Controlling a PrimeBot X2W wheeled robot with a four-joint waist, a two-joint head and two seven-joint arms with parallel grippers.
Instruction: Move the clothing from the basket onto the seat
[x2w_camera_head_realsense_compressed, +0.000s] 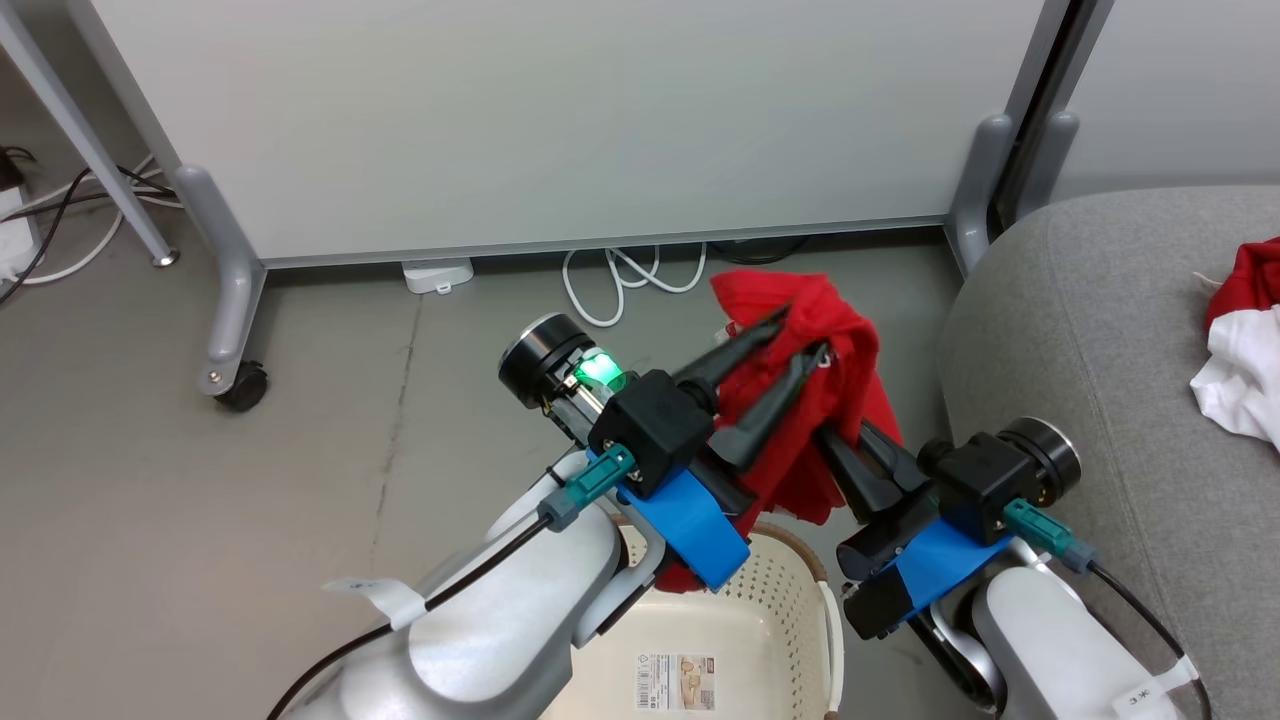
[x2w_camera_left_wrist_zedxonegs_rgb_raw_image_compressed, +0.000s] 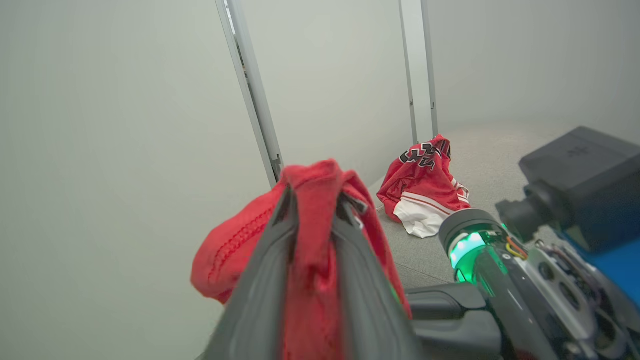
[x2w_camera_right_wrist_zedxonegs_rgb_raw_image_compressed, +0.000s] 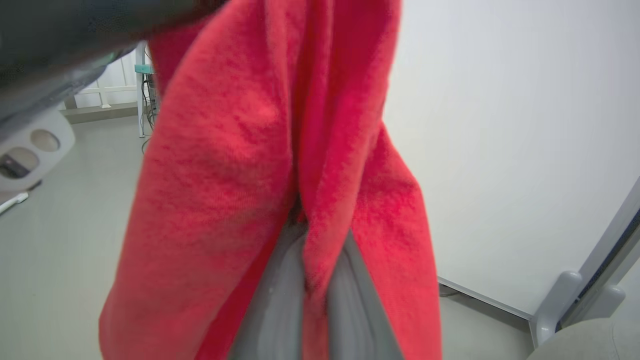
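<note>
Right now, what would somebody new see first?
A bright red garment hangs in the air, pinched by the left hand and the right hand, above the cream basket. To the right, on the big grey seat, lies a crumpled red and white jersey.

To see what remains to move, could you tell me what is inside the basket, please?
Inside the basket, a paper label lies on bare cream bottom. The left forearm covers its left part and the hanging red garment its far edge, so anything there is hidden.
</note>
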